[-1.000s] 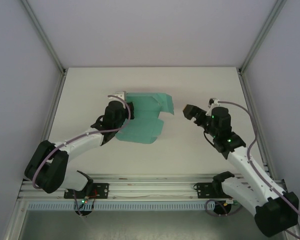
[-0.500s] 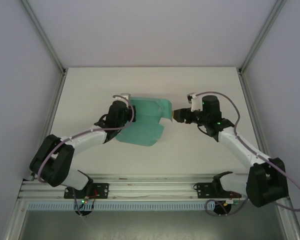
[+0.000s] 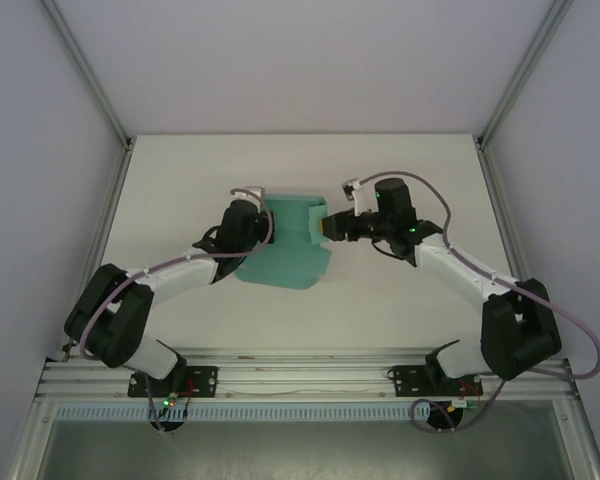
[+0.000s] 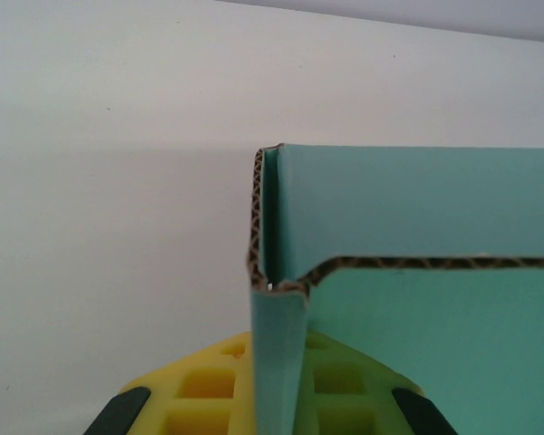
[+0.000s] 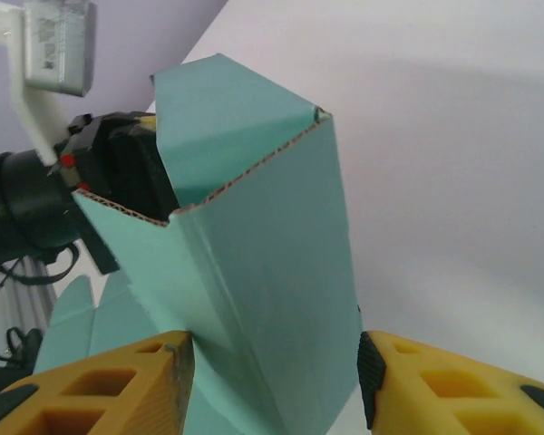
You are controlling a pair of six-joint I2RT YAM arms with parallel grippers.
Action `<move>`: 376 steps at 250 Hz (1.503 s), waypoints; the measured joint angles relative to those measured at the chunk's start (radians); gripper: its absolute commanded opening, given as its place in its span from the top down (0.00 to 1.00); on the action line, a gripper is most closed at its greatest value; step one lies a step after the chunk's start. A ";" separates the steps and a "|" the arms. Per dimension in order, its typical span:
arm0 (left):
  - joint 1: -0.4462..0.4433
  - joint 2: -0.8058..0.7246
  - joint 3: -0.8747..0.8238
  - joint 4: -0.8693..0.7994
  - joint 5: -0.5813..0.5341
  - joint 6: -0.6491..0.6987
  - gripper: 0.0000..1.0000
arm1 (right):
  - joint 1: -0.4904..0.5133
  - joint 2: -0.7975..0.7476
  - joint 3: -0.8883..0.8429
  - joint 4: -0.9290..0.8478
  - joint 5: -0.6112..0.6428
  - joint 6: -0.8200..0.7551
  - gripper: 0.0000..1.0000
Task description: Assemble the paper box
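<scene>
Showing corrugated-edged, folded teal paper box [image 3: 285, 262]

Bright, even diffuse light; faint soft shadows (wrist-view foregrounds slightly blurred).

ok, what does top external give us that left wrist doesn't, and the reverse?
Top external: both arms, with the right gripper at the right end of the paper box, the left gripper at its left end, and the box's flat panel lying on the table. Left wrist: the box's corrugated cut edge, and a folded corner pinched between the yellow finger pads. Both: the teal box with a raised wall, on the white table.
</scene>
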 measured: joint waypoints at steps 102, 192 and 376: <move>-0.037 0.019 0.058 -0.070 -0.123 0.008 1.00 | 0.131 0.089 0.092 -0.032 0.406 0.042 0.58; -0.069 0.046 0.079 -0.096 -0.140 0.008 1.00 | 0.166 0.203 0.122 -0.029 0.585 0.107 0.75; -0.122 0.117 0.166 -0.188 -0.225 -0.027 1.00 | 0.257 0.394 0.317 -0.259 1.048 0.282 0.94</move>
